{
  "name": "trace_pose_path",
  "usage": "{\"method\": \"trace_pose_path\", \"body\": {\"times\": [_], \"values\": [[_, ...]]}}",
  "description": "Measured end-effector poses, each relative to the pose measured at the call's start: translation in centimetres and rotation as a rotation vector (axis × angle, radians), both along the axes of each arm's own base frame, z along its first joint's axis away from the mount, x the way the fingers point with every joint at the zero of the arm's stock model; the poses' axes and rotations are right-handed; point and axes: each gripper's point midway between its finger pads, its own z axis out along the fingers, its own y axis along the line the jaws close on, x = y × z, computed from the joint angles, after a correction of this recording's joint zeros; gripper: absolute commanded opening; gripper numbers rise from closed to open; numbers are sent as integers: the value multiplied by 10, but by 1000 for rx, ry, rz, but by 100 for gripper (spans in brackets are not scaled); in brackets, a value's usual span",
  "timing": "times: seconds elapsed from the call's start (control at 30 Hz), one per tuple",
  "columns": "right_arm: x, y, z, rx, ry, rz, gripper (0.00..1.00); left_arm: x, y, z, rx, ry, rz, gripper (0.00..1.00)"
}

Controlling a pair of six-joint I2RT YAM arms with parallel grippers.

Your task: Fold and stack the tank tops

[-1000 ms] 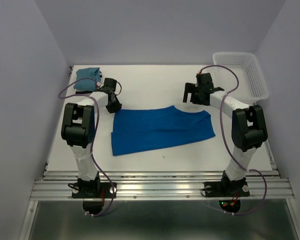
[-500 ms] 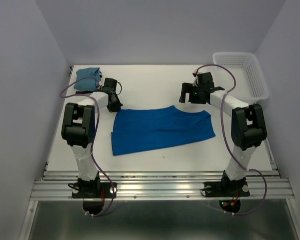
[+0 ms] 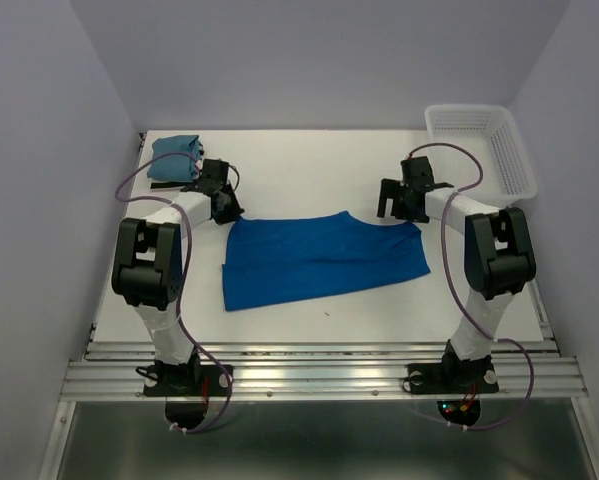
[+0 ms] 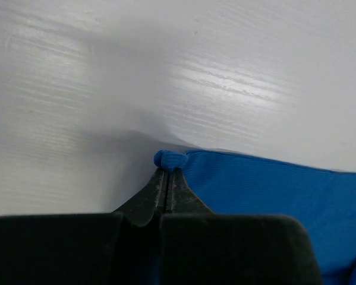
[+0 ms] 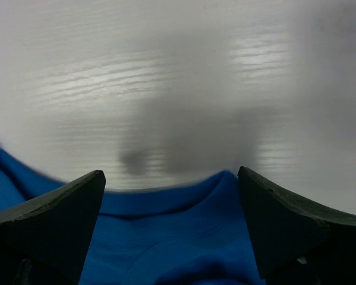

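A royal blue tank top (image 3: 319, 258) lies spread flat in the middle of the table. My left gripper (image 3: 229, 213) is at its far left corner, shut on a small pinch of the blue fabric (image 4: 169, 159). My right gripper (image 3: 407, 213) is low over the far right corner, open, with the blue cloth (image 5: 172, 237) between its two fingers and neither finger touching it. A teal tank top (image 3: 173, 158) sits folded at the back left corner of the table. No striped tank top shows in any view.
A white lattice basket (image 3: 484, 150) stands at the back right of the table. The table's (image 3: 309, 160) front edge runs along a metal rail near the arm bases.
My left gripper has closed on the top's far left corner. My right gripper has moved right and down onto the top's far right corner, staying open.
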Motion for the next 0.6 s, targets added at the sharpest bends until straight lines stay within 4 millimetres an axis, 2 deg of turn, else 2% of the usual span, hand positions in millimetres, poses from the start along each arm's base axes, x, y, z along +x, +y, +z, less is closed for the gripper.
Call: {"method": "trace_pose_path", "body": {"times": [0.1,0.3,0.4,0.6], "values": [[-2,-6,-2,11,15,1,97,3,-3,13,-13,-45,-24,0],[-3,15,3,103,19,95,97,4,-7,28,-29,-98,-55,0],[-1,31,9,145,6,151,97,-1,-9,31,-38,-111,-73,0],[14,79,31,211,-59,293,96,-6,-12,38,-51,-138,-104,0]]}}
